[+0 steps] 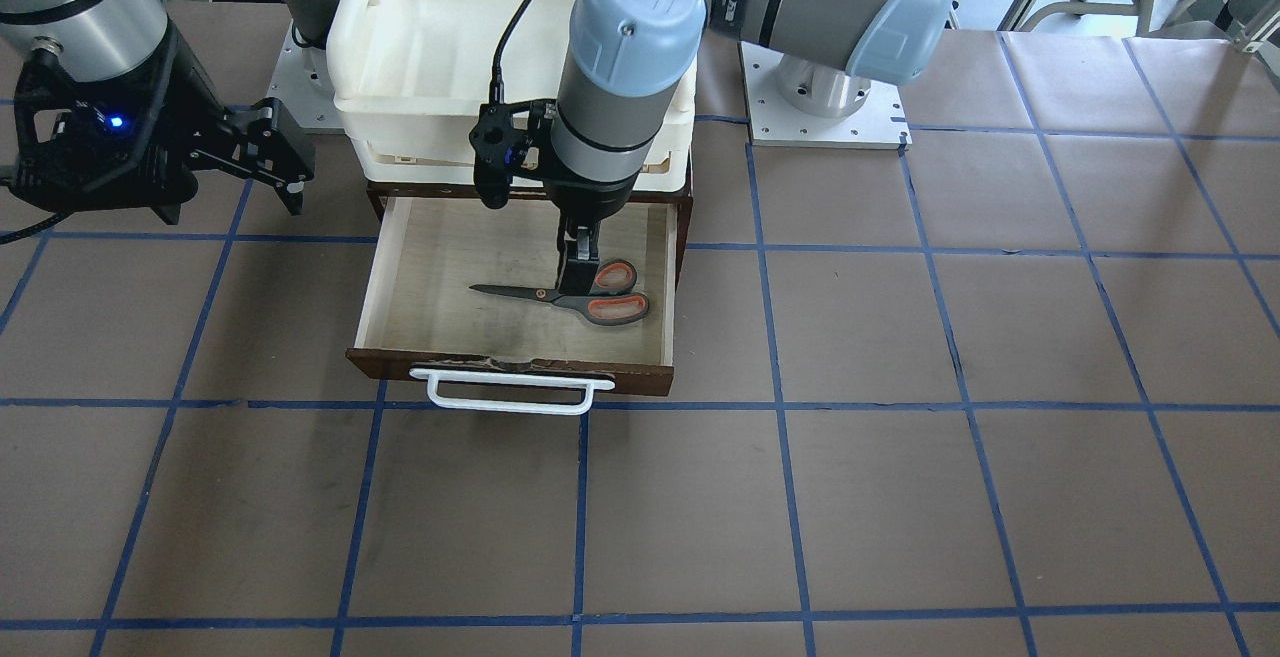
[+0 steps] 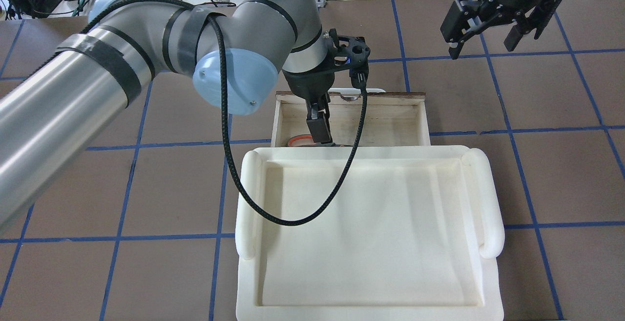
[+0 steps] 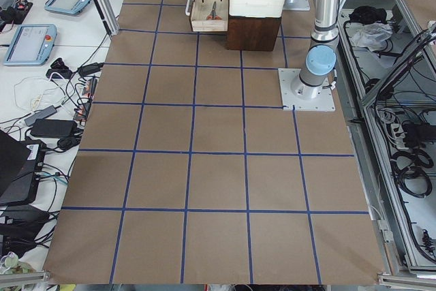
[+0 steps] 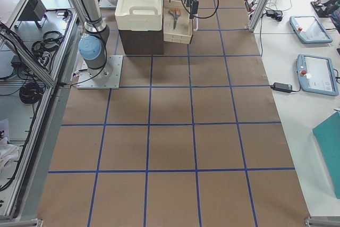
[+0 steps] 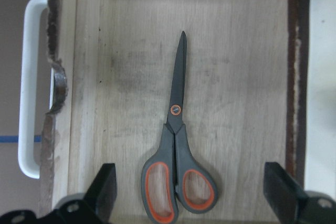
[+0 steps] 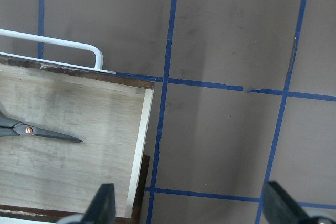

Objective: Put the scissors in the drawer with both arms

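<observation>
Flat on the pale plywood floor of the drawer (image 1: 450,242) lie the scissors (image 5: 177,129), blades shut, roughly parallel to the drawer front. Tip points toward the robot's R side, grey handles w/ orange-red loop lining toward its L. They sit nearer the drawer's L half, clear of all four walls.

L gripper (image 5: 189,182) hangs straight down above the drawer, directly over the handle end. Fingers (image 5: 105,184) are spread wide, one toward the drawer front and one toward the back, w/ a clear gap between each finger and the handles. Not clamped on anything. The tips don't touch the drawer floor.

R gripper (image 2: 483,42) hovers above the table (image 1: 900,337), off the drawer's front corner on the robot's R side. Its fingers (image 6: 105,205) are also wide apart, over brown table cover and blue tape lines.

Drawer stands open toward the operators' side; white bar handle (image 1: 510,392) on the dark brown front, which is chipped along its top edge (image 5: 58,85) near the handle. Cream-white plastic tray (image 2: 366,223) rests on top of the dark brown cabinet (image 3: 252,32) behind and above the open drawer.
</observation>
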Tool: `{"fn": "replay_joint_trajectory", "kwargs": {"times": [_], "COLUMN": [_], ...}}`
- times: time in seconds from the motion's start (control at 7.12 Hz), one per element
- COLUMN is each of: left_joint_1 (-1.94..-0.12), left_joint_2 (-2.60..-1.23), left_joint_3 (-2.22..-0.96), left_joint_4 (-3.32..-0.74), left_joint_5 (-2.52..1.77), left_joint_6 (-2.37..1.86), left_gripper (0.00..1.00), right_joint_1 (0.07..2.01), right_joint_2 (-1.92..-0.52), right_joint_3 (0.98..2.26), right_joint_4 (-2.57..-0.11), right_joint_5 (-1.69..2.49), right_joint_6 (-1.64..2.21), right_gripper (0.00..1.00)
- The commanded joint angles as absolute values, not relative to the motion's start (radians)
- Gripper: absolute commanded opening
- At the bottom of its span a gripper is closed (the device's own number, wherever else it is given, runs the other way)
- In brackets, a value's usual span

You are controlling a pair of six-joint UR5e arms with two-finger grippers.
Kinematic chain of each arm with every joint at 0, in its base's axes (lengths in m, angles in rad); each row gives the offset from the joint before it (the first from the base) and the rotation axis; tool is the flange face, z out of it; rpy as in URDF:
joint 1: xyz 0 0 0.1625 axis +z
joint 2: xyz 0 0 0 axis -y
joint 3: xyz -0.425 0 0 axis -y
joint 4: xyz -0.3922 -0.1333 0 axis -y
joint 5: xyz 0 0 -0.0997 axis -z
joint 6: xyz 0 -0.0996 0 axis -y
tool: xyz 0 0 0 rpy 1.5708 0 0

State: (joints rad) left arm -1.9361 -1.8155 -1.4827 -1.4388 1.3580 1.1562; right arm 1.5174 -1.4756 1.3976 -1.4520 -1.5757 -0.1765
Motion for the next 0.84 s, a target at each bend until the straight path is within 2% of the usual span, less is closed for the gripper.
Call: {"fn": "replay_joint_trajectory", "kwargs": {"times": [0.0,0.28,0.42,0.7], "left_joint_1": [-1.799,-1.628,-1.565,-1.557], "left_joint_2": [-1.705,-1.617,-1.593,-1.557], "left_joint_3": [-1.411,-1.419,-1.443,-1.480], "left_joint_4": [-1.593,-1.662,-1.666,-1.666], "left_joint_5": [1.358,1.364,1.368,1.515], "left_joint_6": [1.127,1.096,0.886,0.453], "left_gripper": [1.00,1.00,1.00,1.00], "right_joint_1": [1.517,1.520,1.520,1.520], "right_joint_2": [-1.483,-1.488,-1.488,-1.489], "right_joint_3": [1.399,1.399,1.399,1.399], "right_joint_4": [-1.447,-1.453,-1.454,-1.454], "right_joint_5": [-1.575,-1.574,-1.575,-1.577], "right_joint_6": [-0.163,-0.161,-0.161,-0.119], "right_gripper": [1.00,1.00,1.00,1.00]}}
